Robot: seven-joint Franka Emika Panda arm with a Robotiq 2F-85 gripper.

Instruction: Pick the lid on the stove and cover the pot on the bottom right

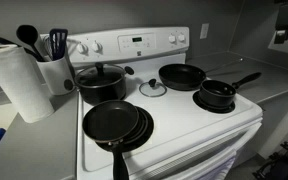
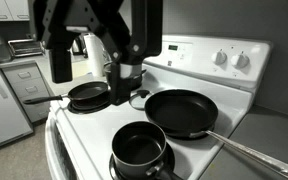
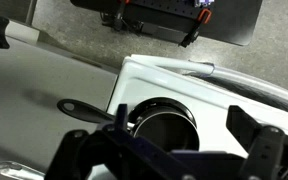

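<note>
The small glass lid [image 1: 152, 87] lies flat in the middle of the white stove [image 1: 174, 135], between the burners. The small black saucepan [image 1: 216, 95] stands on the front right burner, handle pointing back right. It also shows in an exterior view [image 2: 139, 150] and in the wrist view [image 3: 164, 125], uncovered. My gripper [image 3: 174, 160] is open and empty, high above the saucepan. In an exterior view my arm [image 2: 94, 35] hangs over the stove; the lid can be made out beside my gripper.
A wide black pot with its own lid [image 1: 102, 82] is at the back left. A frying pan [image 1: 181, 76] is at the back right and another at the front left. A paper towel roll [image 1: 19, 80] and utensil holder [image 1: 54, 65] stand beside the stove.
</note>
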